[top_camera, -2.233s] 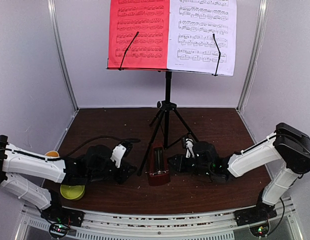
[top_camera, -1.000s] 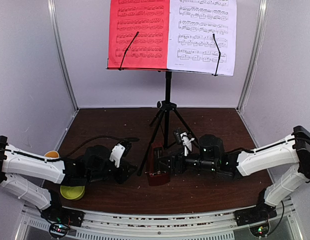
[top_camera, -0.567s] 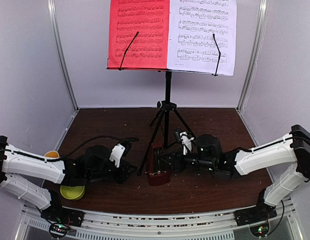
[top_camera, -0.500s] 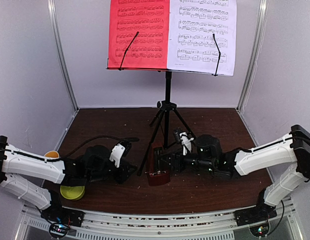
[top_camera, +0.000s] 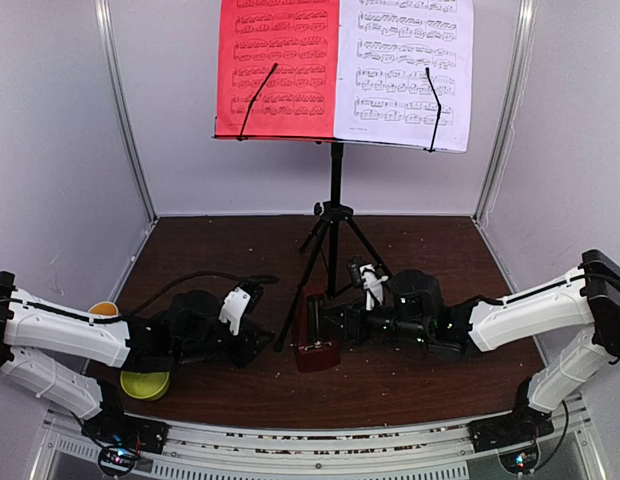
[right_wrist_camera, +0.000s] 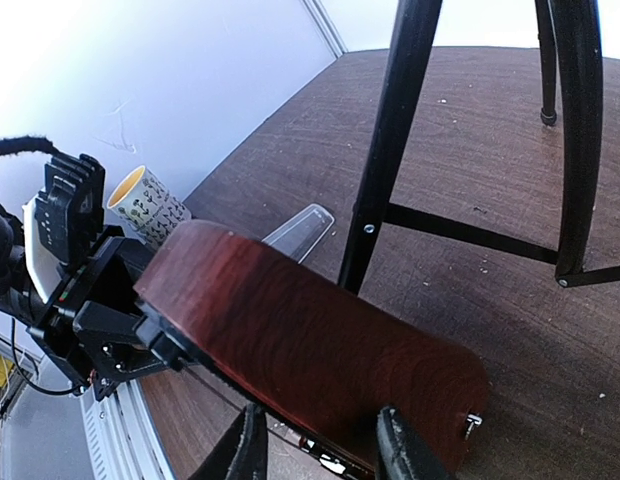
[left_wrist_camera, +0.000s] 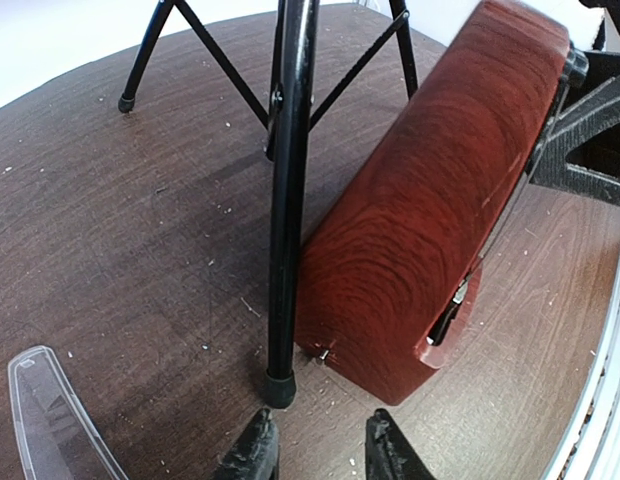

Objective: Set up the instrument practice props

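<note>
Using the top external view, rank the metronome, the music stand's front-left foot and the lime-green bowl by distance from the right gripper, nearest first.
From the right gripper:
1. metronome: right at the fingertips, just to their left.
2. music stand's front-left foot: just beyond the metronome, further left.
3. lime-green bowl: far left, by the near edge.

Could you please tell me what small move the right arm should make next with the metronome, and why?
Probably ease the right claw forward a touch and close it on the metronome. Its fingers are open and sit right at the red body, so a grip looks within reach. The left claw is open beside the stand's leg, holding nothing, so it offers no support.
</note>
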Robot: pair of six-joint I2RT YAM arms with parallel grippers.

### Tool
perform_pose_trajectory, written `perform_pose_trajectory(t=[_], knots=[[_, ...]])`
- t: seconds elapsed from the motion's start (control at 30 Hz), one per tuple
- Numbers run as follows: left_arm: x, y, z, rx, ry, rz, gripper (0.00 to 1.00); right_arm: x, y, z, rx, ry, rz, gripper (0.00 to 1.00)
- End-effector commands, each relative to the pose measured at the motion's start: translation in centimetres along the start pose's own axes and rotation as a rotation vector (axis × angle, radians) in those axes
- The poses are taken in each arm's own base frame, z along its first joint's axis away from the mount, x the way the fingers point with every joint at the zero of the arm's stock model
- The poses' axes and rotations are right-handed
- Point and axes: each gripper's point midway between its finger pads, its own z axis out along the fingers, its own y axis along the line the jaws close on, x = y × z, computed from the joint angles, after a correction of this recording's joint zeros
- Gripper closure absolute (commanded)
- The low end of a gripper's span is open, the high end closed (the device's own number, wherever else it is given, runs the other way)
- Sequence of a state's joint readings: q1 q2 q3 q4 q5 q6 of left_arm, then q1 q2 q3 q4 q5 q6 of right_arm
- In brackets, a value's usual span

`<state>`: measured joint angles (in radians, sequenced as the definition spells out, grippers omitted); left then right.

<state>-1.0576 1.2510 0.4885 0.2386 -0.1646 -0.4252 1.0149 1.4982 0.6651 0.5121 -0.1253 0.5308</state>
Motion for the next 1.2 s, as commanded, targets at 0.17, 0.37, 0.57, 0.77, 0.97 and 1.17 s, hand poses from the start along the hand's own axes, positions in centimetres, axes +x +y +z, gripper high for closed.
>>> perform_pose_trajectory(t=[0.17, 0.37, 0.57, 0.77, 0.97, 1.17], knots=[[-2.2, -0.4, -0.4, 0.006, -0.067, 0.013, 0.69, -0.1, -0.7, -0.3, 0.023, -0.027, 0.026, 0.64], [-2.3, -0.4, -0.5, 0.001, -0.07, 0.018, 0.69, -0.1, 0.6, -0.7, -0.044, -0.025, -0.005, 0.46], [-2.3, -0.4, -0.4, 0.003, -0.069, 0.021, 0.69, -1.2, 1.7, -0.5, -0.069, -0.038, -0.024, 0.4], [-2.4, -0.5, -0.3, 0.004, -0.071, 0.022, 0.69, -2.2, 2.1, 0.3, -0.062, -0.045, -0.028, 0.37], [-2.5, -0.4, -0.5, 0.0, -0.072, 0.028, 0.69, -2.1, 1.2, 0.5, -0.011, -0.046, -0.029, 0.48], [-2.5, -0.3, -0.5, -0.008, -0.07, 0.036, 0.69, -2.0, 0.6, 0.1, 0.016, -0.047, -0.032, 0.55]])
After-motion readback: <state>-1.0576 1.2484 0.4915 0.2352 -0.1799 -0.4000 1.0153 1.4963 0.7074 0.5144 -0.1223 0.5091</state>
